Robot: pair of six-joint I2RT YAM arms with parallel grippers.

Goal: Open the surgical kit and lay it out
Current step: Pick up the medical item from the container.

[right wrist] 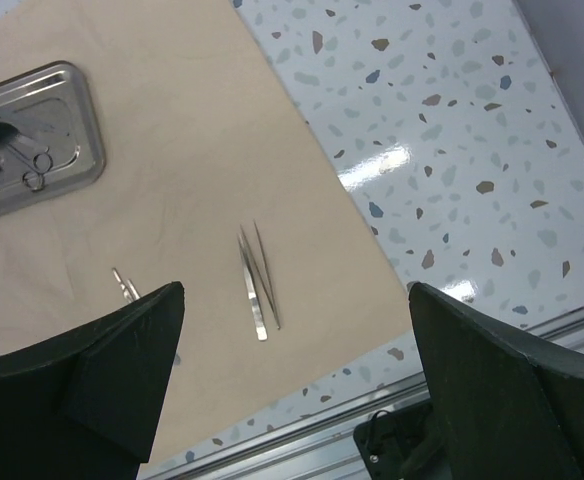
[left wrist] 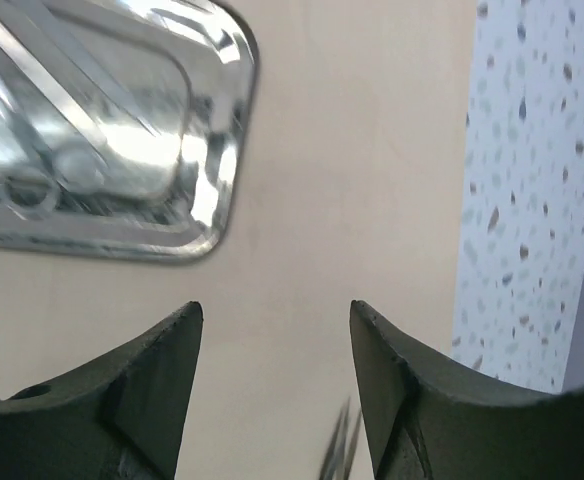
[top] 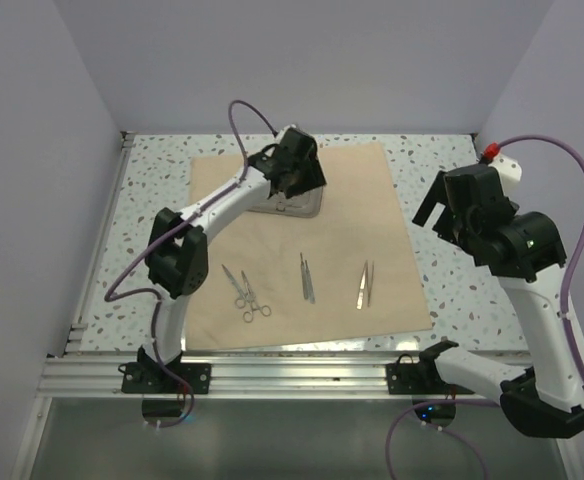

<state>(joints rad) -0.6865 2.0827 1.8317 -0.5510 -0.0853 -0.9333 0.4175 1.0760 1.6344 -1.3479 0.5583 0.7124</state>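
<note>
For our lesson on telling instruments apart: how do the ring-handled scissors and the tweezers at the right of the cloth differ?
The scissors have finger rings at their near end; the tweezers have none, just two plain strips. The scissors lie on the left part of the cloth, the tweezers on its right part. Both are slim, shiny metal, lying flat on the cloth and outside the tray.

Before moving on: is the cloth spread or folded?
Spread. The cloth lies flat, no flaps folded over, tray and tweezers resting on it.
</note>
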